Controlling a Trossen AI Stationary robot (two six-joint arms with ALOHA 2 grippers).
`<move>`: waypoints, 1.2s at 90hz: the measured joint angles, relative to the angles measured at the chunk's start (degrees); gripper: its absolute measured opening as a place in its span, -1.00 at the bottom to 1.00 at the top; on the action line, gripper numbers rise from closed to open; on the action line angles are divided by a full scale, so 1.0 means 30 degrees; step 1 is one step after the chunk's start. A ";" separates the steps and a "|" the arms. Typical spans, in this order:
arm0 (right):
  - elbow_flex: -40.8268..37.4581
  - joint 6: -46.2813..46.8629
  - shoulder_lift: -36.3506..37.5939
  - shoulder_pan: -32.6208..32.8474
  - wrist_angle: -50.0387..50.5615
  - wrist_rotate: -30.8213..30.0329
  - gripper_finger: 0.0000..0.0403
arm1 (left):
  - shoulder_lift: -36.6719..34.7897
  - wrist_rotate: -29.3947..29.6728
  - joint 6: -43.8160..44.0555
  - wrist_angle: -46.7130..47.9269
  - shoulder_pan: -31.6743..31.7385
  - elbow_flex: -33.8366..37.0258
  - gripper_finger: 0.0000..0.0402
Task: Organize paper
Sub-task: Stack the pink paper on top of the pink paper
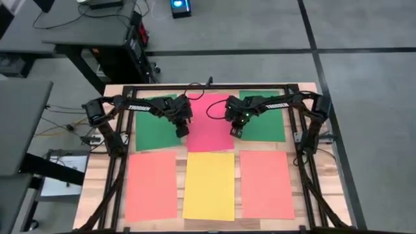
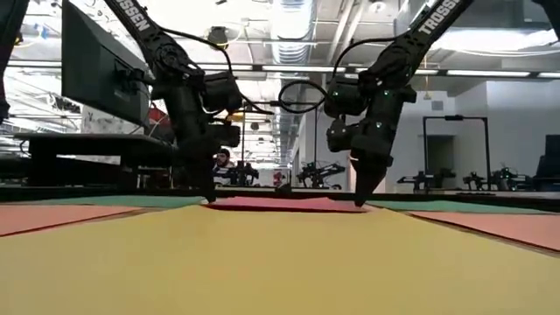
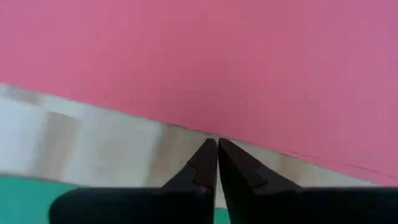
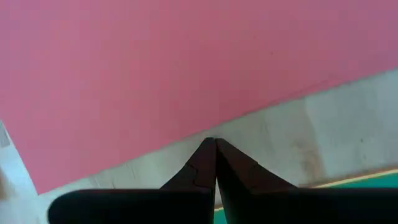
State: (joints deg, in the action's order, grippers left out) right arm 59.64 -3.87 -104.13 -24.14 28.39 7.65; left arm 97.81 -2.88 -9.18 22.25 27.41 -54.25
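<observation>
Six sheets of coloured paper lie flat in two rows on the wooden table (image 1: 91,185): a green sheet (image 1: 151,127), a pink-red sheet (image 1: 209,127) and another green sheet (image 1: 270,123) at the back, two orange sheets (image 1: 151,185) flanking a yellow sheet (image 1: 208,185) in front. The left gripper (image 1: 182,130) and right gripper (image 1: 236,130), both clenched with fingertips together and nothing between them, press down at the pink-red sheet's left and right sides, on bare wood just beside its edge.

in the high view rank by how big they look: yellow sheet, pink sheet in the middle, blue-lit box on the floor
1. yellow sheet: looks biggest.
2. pink sheet: looks smaller than the yellow one, and the arms cover part of it.
3. blue-lit box: clearly smallest.
</observation>
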 joint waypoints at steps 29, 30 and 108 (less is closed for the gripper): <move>-0.0007 0.0682 0.2324 0.0798 0.0603 -0.0134 -1.00 | -0.0696 0.0878 0.0214 0.2623 -0.1519 -0.2138 -1.00; -0.0007 0.0693 0.2442 0.0888 0.0617 -0.0134 -1.00 | -0.0746 0.0870 0.0255 0.2684 -0.1700 -0.2138 -1.00; -0.0022 0.5825 0.0063 0.9971 -0.3265 -0.1019 -1.00 | -0.0339 0.1715 0.6662 -0.0191 -1.2239 -0.0317 -1.00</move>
State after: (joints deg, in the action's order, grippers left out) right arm 59.57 13.61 -103.94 5.77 18.60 4.59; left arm 96.79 2.27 10.80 21.68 -9.31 -55.20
